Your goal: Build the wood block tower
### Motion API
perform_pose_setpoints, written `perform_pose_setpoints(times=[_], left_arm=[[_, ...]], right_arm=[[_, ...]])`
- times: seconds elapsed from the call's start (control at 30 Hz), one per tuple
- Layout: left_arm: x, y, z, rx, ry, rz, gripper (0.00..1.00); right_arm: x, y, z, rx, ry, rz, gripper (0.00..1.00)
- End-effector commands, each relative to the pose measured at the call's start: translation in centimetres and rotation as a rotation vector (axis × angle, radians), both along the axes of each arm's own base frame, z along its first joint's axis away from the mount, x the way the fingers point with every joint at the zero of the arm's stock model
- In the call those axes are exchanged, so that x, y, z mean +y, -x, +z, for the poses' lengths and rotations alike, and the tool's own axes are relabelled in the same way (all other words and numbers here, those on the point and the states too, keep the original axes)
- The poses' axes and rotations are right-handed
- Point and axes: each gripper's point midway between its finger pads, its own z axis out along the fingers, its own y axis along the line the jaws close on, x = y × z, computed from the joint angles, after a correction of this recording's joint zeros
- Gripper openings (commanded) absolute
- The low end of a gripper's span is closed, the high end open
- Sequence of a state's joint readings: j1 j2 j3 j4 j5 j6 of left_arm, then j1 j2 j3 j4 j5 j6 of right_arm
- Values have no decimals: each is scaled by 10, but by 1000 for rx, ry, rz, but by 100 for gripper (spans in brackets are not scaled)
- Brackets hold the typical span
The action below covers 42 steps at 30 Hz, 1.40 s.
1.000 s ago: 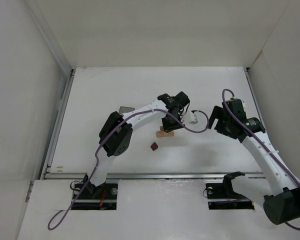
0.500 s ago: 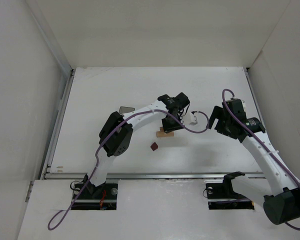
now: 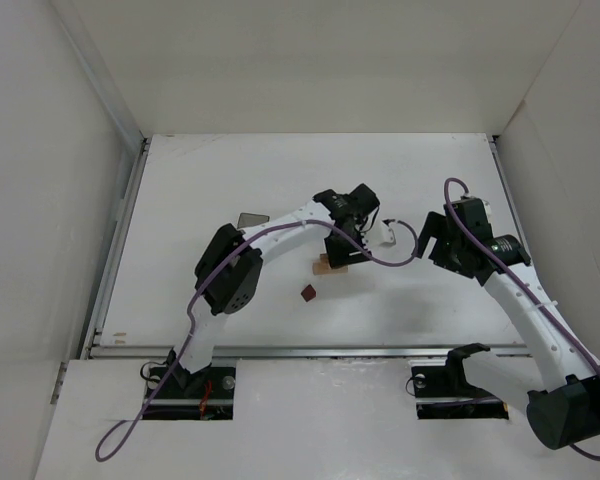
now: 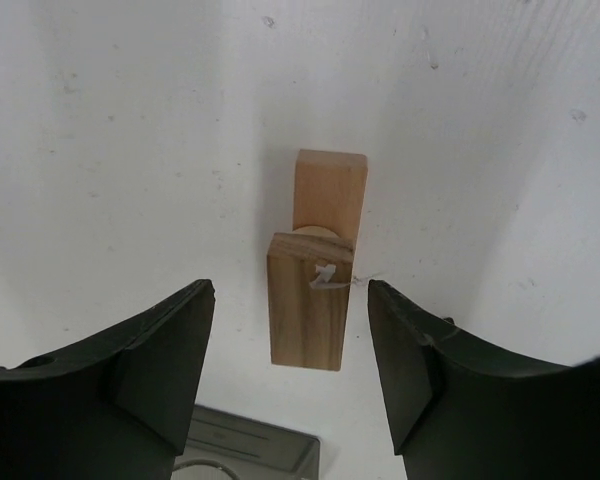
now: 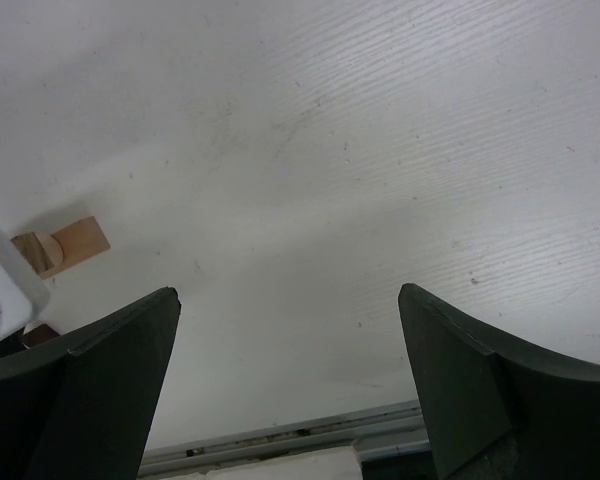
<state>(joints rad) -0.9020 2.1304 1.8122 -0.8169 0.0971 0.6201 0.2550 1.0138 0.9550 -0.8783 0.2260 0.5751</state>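
A small tan stack stands on the white table (image 3: 210,180). In the left wrist view a pale flat plank (image 4: 332,185) lies at the bottom, a round tan piece (image 4: 315,236) sits on it, and a tan block (image 4: 308,315) rests on top. My left gripper (image 4: 290,292) is open and hovers above the stack, one jaw on each side, touching nothing. In the top view the stack (image 3: 325,266) shows just beside the left gripper (image 3: 342,250). A dark red-brown cube (image 3: 308,292) lies alone nearer the bases. My right gripper (image 5: 287,292) is open and empty over bare table, to the right of the stack (image 5: 65,245).
A dark grey see-through bin (image 3: 250,218) lies left of the left arm, and its edge shows in the left wrist view (image 4: 250,445). A metal rail (image 3: 310,351) runs along the table's near edge. White walls close in the table on three sides.
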Motion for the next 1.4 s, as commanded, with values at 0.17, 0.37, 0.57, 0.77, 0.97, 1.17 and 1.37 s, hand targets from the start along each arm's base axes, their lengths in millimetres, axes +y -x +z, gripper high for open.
perform_pose_setpoints(times=[0.17, 0.37, 0.57, 0.77, 0.97, 1.17, 1.37], left_arm=[[-5, 6, 146, -194, 328, 102, 61], [55, 57, 116, -60, 288, 246, 59], [88, 101, 67, 70, 254, 267, 57], [72, 100, 47, 102, 319, 310, 59], [61, 101, 20, 141, 375, 371, 61], [66, 77, -10, 56, 308, 464, 61], [60, 73, -15, 57, 319, 472, 61]], right_arm=[[5, -10, 19, -76, -23, 15, 96], [4, -9, 25, -99, -29, 15, 96], [4, -8, 25, -110, -32, 15, 96], [4, -8, 28, -119, -34, 15, 96], [4, -7, 30, -128, -36, 15, 96], [4, -7, 30, -128, -36, 15, 96], [2, -8, 28, -121, -27, 9, 96]])
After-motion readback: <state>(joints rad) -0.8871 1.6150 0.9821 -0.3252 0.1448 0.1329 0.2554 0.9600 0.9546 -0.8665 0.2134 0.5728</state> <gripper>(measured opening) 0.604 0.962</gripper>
